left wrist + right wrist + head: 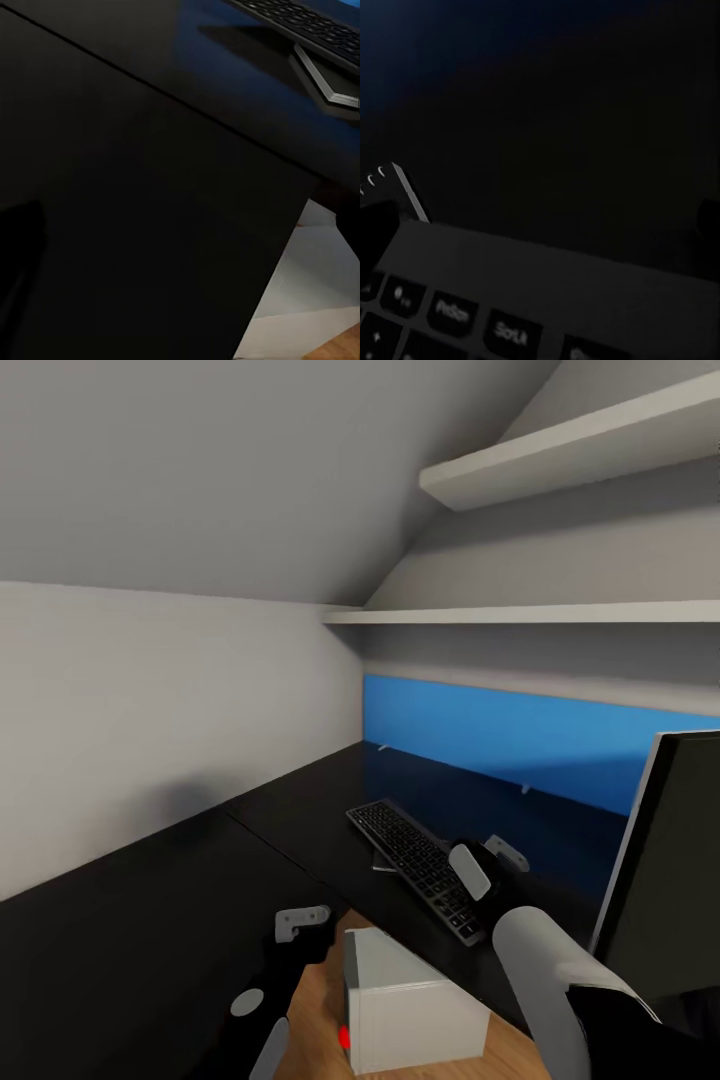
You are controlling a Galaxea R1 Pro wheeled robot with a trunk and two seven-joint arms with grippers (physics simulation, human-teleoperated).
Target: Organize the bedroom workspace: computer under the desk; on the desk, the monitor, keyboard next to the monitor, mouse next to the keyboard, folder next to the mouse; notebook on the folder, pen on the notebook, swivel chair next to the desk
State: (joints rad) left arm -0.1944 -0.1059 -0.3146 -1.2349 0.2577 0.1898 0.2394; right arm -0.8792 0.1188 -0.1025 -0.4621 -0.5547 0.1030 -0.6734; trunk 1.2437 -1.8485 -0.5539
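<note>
Keyboard (420, 865) flat on desk (150, 920), long axis diagonal toward monitor (668, 860).

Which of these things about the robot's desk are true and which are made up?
1. The keyboard lies on the black desk. True.
2. The computer stands on top of the desk. False: it sits lower down on the wooden floor, at the desk's edge.
3. A blue panel runs along the wall behind the desk. True.
4. The monitor lies flat on the floor. False: it stands upright at the right of the head view.
5. The two white shelves are full of books. False: nothing shows on them.
</note>
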